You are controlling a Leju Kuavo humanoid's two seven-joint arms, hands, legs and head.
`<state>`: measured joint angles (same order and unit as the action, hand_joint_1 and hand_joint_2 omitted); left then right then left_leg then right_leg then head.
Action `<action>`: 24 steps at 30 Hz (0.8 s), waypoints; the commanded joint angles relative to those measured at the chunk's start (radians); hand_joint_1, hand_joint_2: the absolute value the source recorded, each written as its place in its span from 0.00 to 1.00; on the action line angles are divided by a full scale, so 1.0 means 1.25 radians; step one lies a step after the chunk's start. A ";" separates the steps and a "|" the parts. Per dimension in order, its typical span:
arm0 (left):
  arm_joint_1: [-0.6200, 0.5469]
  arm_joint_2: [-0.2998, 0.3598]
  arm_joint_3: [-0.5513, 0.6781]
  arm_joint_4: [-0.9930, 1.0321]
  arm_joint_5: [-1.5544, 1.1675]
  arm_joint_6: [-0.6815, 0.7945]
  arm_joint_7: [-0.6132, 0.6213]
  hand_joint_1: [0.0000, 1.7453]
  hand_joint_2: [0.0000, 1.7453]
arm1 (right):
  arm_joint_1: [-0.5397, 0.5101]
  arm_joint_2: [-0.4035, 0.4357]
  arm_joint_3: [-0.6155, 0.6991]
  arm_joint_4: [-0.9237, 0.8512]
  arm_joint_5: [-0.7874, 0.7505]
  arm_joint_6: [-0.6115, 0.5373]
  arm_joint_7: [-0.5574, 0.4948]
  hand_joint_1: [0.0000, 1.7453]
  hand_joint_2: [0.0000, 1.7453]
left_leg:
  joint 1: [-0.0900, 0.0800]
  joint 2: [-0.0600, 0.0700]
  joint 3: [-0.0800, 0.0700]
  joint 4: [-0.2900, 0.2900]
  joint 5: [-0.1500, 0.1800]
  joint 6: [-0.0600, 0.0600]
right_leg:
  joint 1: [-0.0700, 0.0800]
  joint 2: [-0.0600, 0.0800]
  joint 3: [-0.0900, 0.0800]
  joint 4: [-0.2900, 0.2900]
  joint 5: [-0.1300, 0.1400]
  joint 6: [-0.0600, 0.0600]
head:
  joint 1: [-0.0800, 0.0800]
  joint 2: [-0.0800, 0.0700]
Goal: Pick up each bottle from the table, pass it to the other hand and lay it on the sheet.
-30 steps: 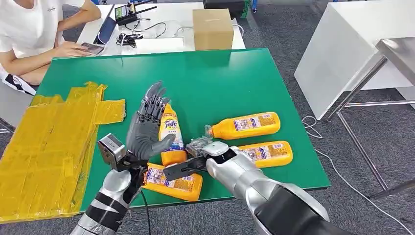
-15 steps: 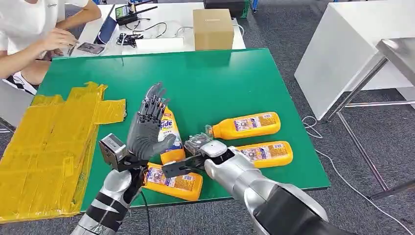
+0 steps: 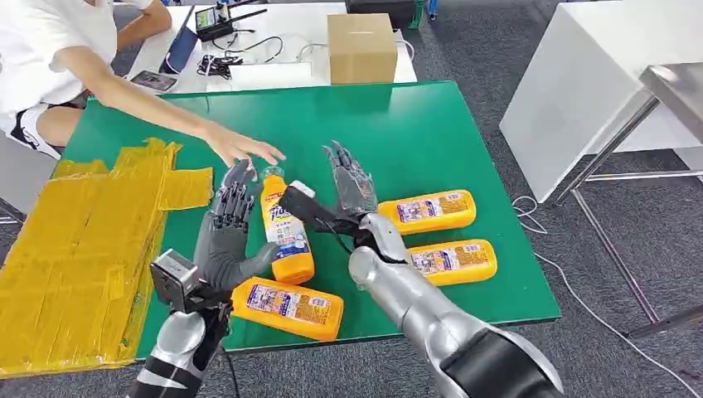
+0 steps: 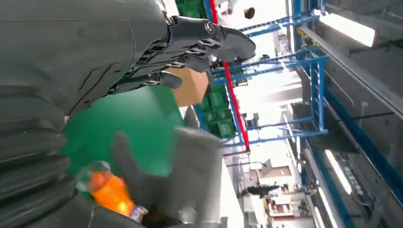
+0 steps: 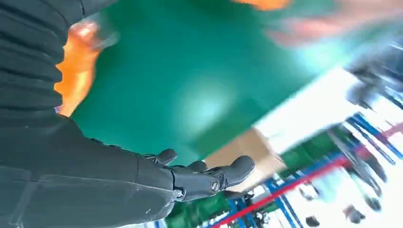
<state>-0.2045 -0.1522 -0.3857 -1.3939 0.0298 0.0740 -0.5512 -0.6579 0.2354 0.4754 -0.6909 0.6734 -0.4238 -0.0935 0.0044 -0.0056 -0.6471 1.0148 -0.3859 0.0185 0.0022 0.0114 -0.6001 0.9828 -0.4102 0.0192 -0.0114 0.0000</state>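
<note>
An orange bottle [image 3: 286, 232] with a clear cap lies on the table below my empty left hand [image 3: 222, 236], whose thumb is above it while the fingers [image 4: 199, 42] stretch up beside it. One of the two bottles to the right appears in the left wrist view. A person's hand [image 3: 244, 151] reaches over toward the cap. My right hand [image 3: 350, 184] is raised just right of the bottle, open, holding nothing. Three more orange bottles lie on the green table [image 3: 398, 124]: one [image 3: 286, 305] near the front edge, two [image 3: 424, 211] [image 3: 452, 261] to the right. The yellow sheet [image 3: 83, 240] covers the left side.
A cardboard box [image 3: 361, 48] stands beyond the table's far edge, beside cables and a white table. The person [image 3: 50, 58] sits at the far left, one arm stretched across the sheet's far corner. A white bench [image 3: 580, 91] stands to the right.
My right hand has let go, risen and opened to the right of the bottle. The left hand dropped slightly. The person's arm has reached in toward the bottle's cap.
</note>
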 commanded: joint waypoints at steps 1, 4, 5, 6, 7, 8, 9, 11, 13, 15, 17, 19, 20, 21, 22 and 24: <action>0.063 0.048 0.043 -0.068 -0.014 0.015 -0.007 0.00 1.00 | 0.225 -0.065 -0.071 -0.464 -0.228 0.012 -0.147 0.00 1.00 | 0.000 -0.001 0.003 -0.001 -0.001 -0.001 | 0.000 -0.002 0.003 -0.001 -0.002 0.000 | 0.000 0.000; 0.077 0.055 0.048 -0.076 -0.016 0.016 -0.013 0.00 1.00 | 0.326 -0.100 -0.059 -0.648 -0.444 0.134 -0.222 0.00 1.00 | 0.000 -0.002 0.002 -0.001 -0.002 -0.001 | 0.000 -0.003 0.002 -0.001 -0.002 0.000 | 0.000 0.000; 0.078 0.058 0.048 -0.076 -0.015 0.017 -0.017 0.00 1.00 | 0.353 -0.106 -0.058 -0.692 -0.502 0.173 -0.248 0.00 1.00 | 0.000 -0.002 0.000 -0.001 -0.001 0.000 | 0.000 -0.003 0.001 -0.001 -0.002 0.000 | 0.000 0.000; 0.078 0.059 0.049 -0.077 -0.015 0.018 -0.017 0.00 1.00 | 0.369 -0.111 -0.058 -0.713 -0.503 0.172 -0.248 0.00 1.00 | 0.000 -0.004 0.002 -0.001 -0.002 -0.001 | 0.000 -0.005 0.003 -0.001 -0.003 0.000 | 0.000 0.000; 0.079 0.060 0.049 -0.078 -0.015 0.018 -0.018 0.00 1.00 | 0.385 -0.115 -0.056 -0.736 -0.539 0.200 -0.259 0.00 1.00 | 0.000 -0.003 0.000 -0.001 -0.002 -0.001 | 0.000 -0.004 0.001 -0.001 -0.002 0.000 | 0.000 0.000; 0.082 0.061 0.050 -0.082 -0.016 0.021 -0.022 0.00 1.00 | 0.406 -0.122 -0.051 -0.764 -0.622 0.279 -0.274 0.00 1.00 | 0.000 -0.002 -0.001 -0.001 -0.001 -0.001 | 0.000 -0.003 -0.001 -0.001 -0.001 0.000 | 0.000 0.000; 0.085 0.064 0.052 -0.086 -0.016 0.022 -0.023 0.00 1.00 | 0.424 -0.135 -0.046 -0.785 -0.655 0.333 -0.289 0.00 1.00 | 0.000 -0.003 0.000 -0.001 -0.002 -0.001 | 0.000 -0.004 0.001 -0.001 -0.003 0.000 | 0.000 0.000; 0.087 0.066 0.060 -0.089 -0.017 0.024 -0.026 0.00 1.00 | 0.483 -0.155 -0.041 -0.843 -0.730 0.502 -0.352 0.00 1.00 | 0.000 -0.002 -0.002 -0.001 -0.002 -0.001 | 0.000 -0.003 -0.001 -0.001 -0.002 0.000 | 0.000 0.000; 0.090 0.064 0.070 -0.093 -0.017 0.025 -0.026 0.00 1.00 | 0.530 -0.159 -0.050 -0.882 -0.733 0.573 -0.366 0.00 1.00 | 0.000 -0.004 -0.001 -0.001 -0.002 -0.001 | 0.000 -0.004 0.001 -0.001 -0.003 0.000 | 0.000 0.000; 0.102 0.064 0.078 -0.103 -0.022 0.028 -0.027 0.00 1.00 | 0.562 -0.161 -0.064 -0.892 -0.719 0.597 -0.365 0.00 1.00 | 0.000 -0.003 0.000 -0.001 -0.003 -0.001 | 0.000 -0.004 0.001 -0.001 -0.004 0.001 | 0.000 0.000; 0.108 0.064 0.081 -0.106 -0.026 0.028 -0.027 0.00 1.00 | 0.573 -0.159 -0.075 -0.891 -0.708 0.599 -0.374 0.00 1.00 | 0.000 -0.002 -0.001 -0.001 -0.003 -0.001 | 0.000 -0.002 -0.001 -0.001 -0.003 0.002 | 0.000 0.000; 0.109 0.064 0.082 -0.106 -0.026 0.027 -0.027 0.00 1.00 | 0.572 -0.160 -0.078 -0.888 -0.708 0.600 -0.375 0.00 1.00 | 0.000 -0.001 -0.001 -0.001 -0.004 -0.001 | 0.000 -0.001 0.000 -0.001 -0.003 0.002 | 0.000 0.000; 0.108 0.064 0.082 -0.106 -0.026 0.027 -0.027 0.00 1.00 | 0.568 -0.159 -0.079 -0.884 -0.708 0.601 -0.374 0.00 1.00 | 0.000 -0.001 -0.002 -0.001 -0.003 -0.001 | 0.000 -0.001 -0.001 -0.001 -0.002 0.002 | 0.000 0.000; 0.108 0.064 0.082 -0.106 -0.026 0.027 -0.027 0.00 1.00 | 0.568 -0.159 -0.079 -0.884 -0.708 0.601 -0.374 0.00 1.00 | 0.000 0.000 -0.002 -0.001 -0.004 -0.001 | 0.000 -0.001 -0.001 -0.001 -0.003 0.002 | 0.000 0.000; 0.107 0.063 0.081 -0.105 -0.027 0.027 -0.027 0.00 1.00 | 0.565 -0.156 -0.080 -0.883 -0.708 0.601 -0.373 0.00 1.00 | 0.000 0.000 0.000 0.000 -0.004 -0.001 | 0.000 -0.001 0.000 -0.001 -0.003 0.002 | 0.000 0.000; 0.107 0.063 0.081 -0.105 -0.027 0.027 -0.027 0.00 1.00 | 0.565 -0.156 -0.080 -0.883 -0.708 0.601 -0.373 0.00 1.00 | 0.000 0.000 -0.001 -0.001 -0.004 -0.001 | 0.000 -0.001 -0.001 -0.001 -0.003 0.001 | 0.000 0.000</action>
<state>-0.0652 -0.0935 -0.3044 -1.5358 -0.0015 0.1103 -0.5871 0.0280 0.0767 0.4002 -1.7567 -0.2132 0.3201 -0.5608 0.0044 -0.0057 -0.6518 1.0146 -0.3893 0.0176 0.0021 0.0112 -0.6046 0.9824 -0.4127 0.0207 -0.0111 0.0000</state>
